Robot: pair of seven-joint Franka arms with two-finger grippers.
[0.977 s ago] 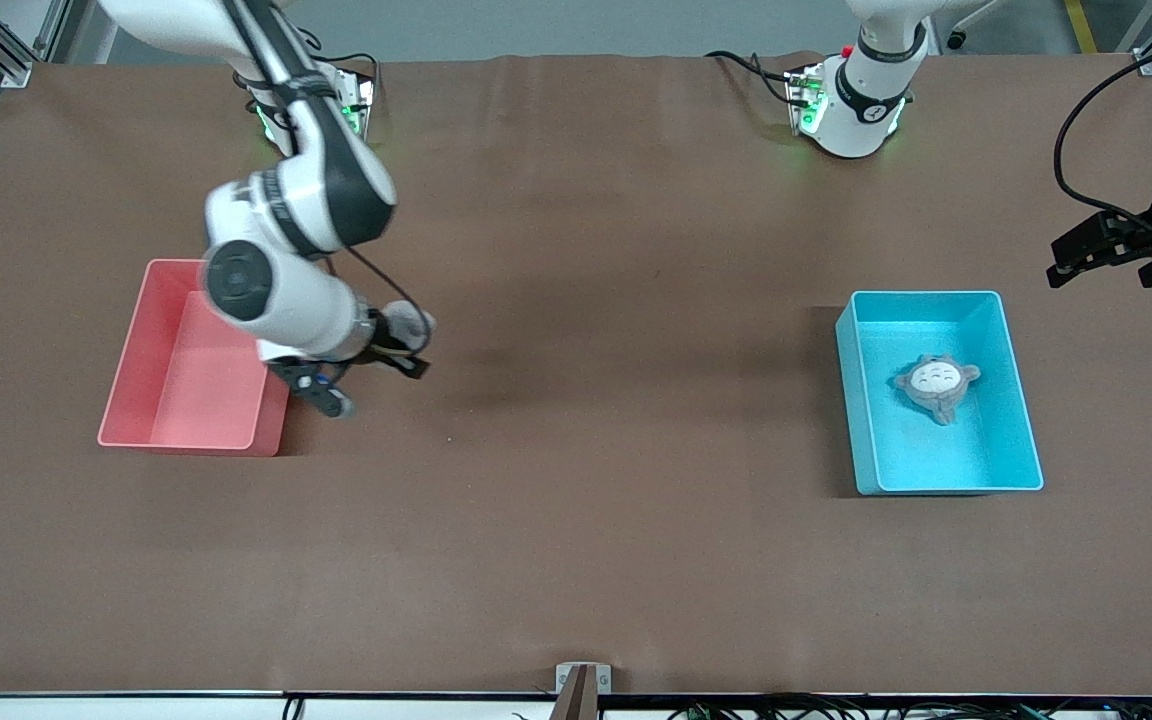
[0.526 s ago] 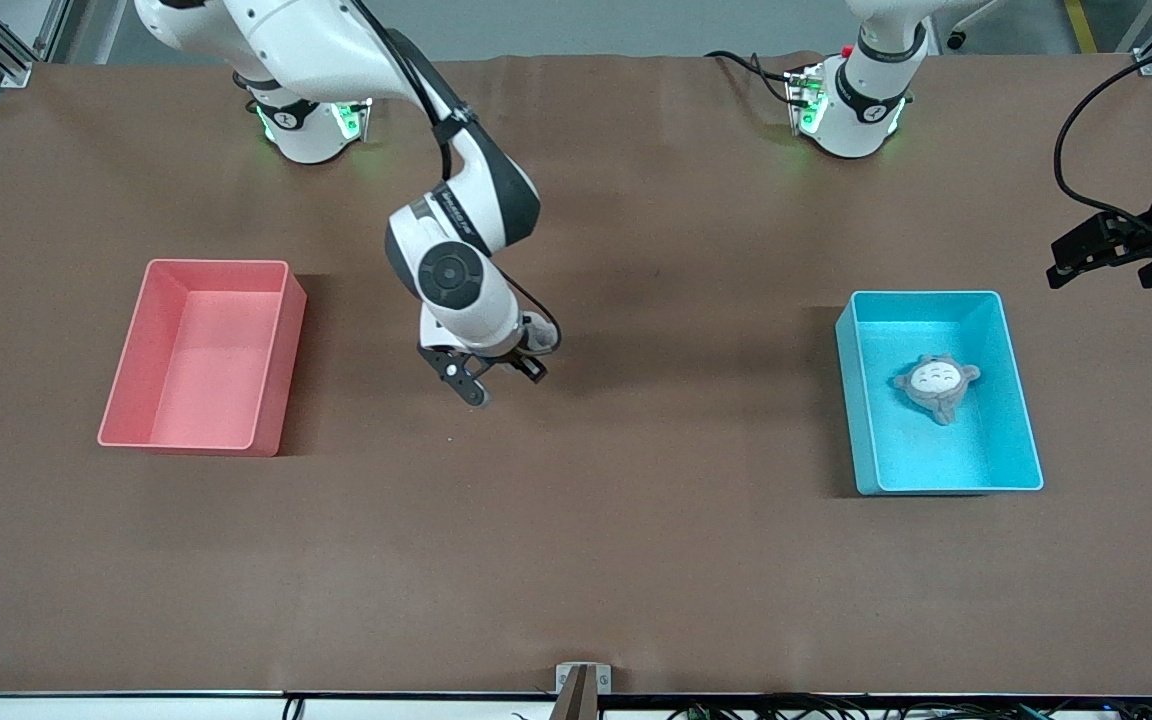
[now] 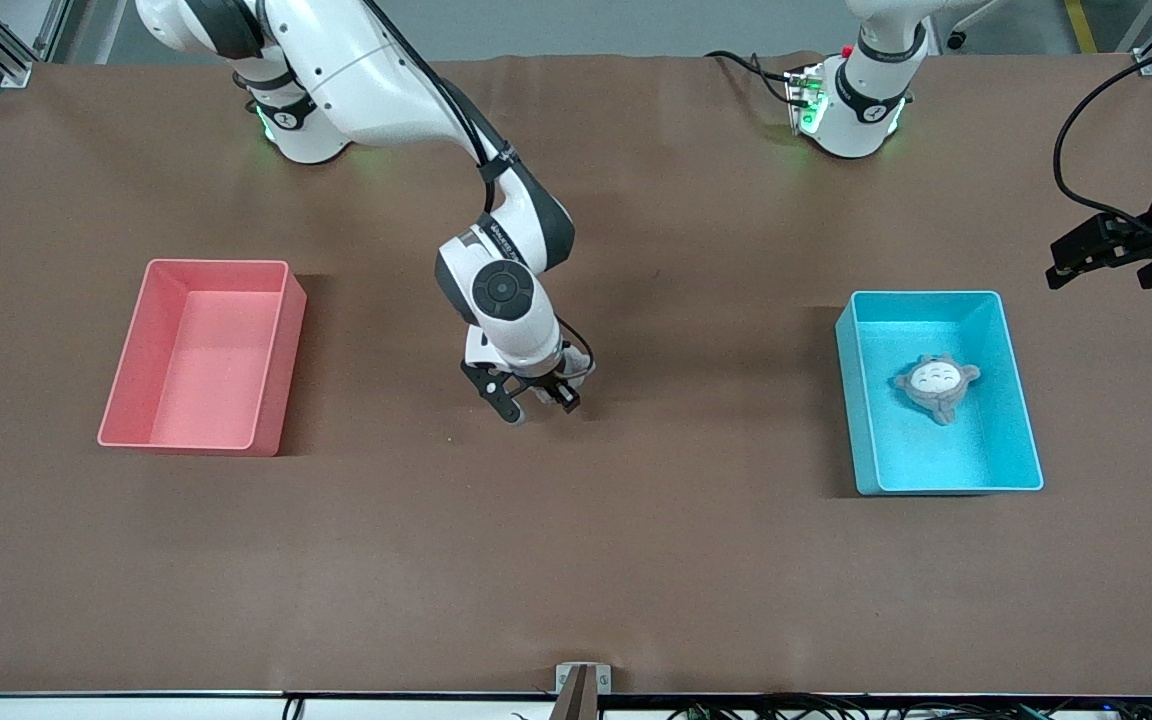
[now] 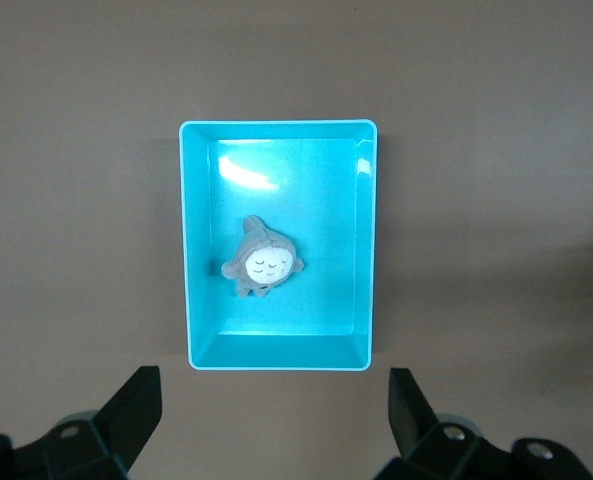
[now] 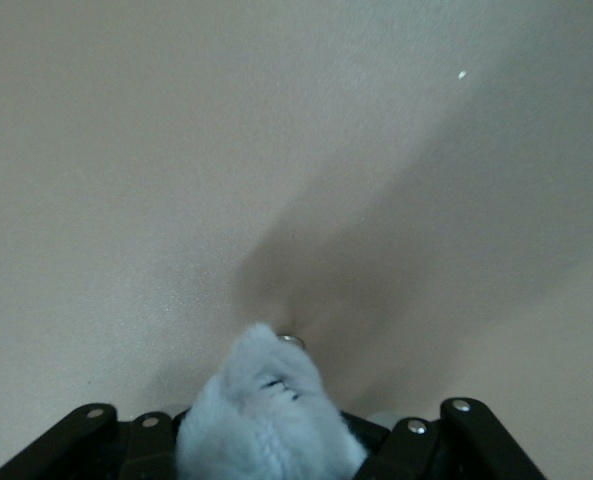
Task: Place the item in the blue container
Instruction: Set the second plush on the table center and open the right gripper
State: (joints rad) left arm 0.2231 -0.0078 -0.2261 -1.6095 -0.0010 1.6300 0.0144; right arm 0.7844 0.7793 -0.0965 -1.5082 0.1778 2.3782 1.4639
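Right gripper (image 3: 534,405) has swung away from the salmon-pink rectangular plastic bin (image 3: 281,300) and now hangs over the bare middle of the brown paper-covered surface (image 3: 576,560), roughly between the 2 bins. In about 1 second it has got about halfway across that gap, slowing in the last half. It is starting to let go of a small pale grey fluffy plush item (image 5: 266,415), which bulges out between the fingers in the right wrist view. So transport is over; the release is just starting.

The cyan-blue rectangular open-top plastic bin (image 3: 848,400) sits toward the left arm's end of the surface, unmoved, with 1 grey round-faced plush toy (image 3: 936,385) already lying inside near its middle.

Left gripper (image 3: 1111,250) waits up high, over the surface just beside the blue bin, fingers (image 4: 136,405) spread wide apart and empty, same pose throughout.

Next the right arm likely needs to finish opening and let go of the plush item.
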